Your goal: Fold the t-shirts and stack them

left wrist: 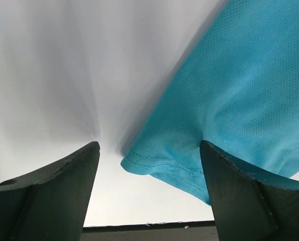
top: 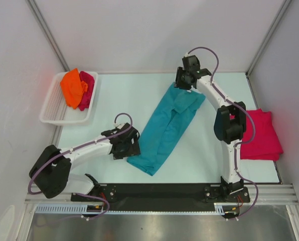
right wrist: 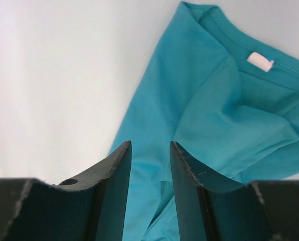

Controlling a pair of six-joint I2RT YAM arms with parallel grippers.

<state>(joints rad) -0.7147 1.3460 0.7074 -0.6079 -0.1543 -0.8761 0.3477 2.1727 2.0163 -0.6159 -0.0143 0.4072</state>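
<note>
Teal t-shirt [top: 167,125] runs from wide-open left pincer [left wrist: 149,149] to half-open right pincer [right wrist: 150,145], both empty; basket [top: 48,118] aside.

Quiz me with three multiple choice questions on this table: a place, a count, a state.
1. Where is the orange shirt? A in the basket; B on a wall hook; C on the floor.
2. How many shirts show? A two; B four; C six.
3. The left pincer is: A shut on cloth; B open; C hidden.
Answers: 1 A, it lies in the white basket. 2 B, orange, the teal shirt, the pink shirt in the basket, the folded pink shirt. 3 B, its jaws stand wide apart.
</note>
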